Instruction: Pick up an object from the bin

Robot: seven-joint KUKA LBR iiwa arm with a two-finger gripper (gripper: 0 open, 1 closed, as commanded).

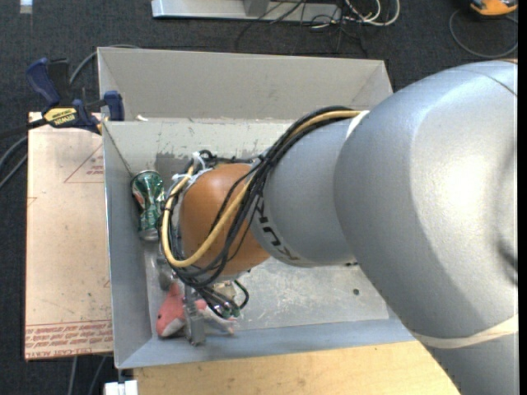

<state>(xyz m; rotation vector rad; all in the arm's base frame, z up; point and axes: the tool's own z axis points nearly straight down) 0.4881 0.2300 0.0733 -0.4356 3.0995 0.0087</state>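
Arm: arm (395, 196) is extending from the right across the bin (239, 89), its orange wrist cover (206, 208) sitting over the left half.
Claw: claw (198, 326) is hanging low at the near left corner; open or closed cannot be told.
Pink thing: pink thing (169, 318) is lying in the near left corner, just left of the claw.
Green can: green can (148, 200) is lying along the left wall, farther back.

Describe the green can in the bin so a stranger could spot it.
Find the grey metal bin and follow the view's left wall. The green metal can lies there, beside the arm's orange cover. Its visible neighbour is a pink lump.
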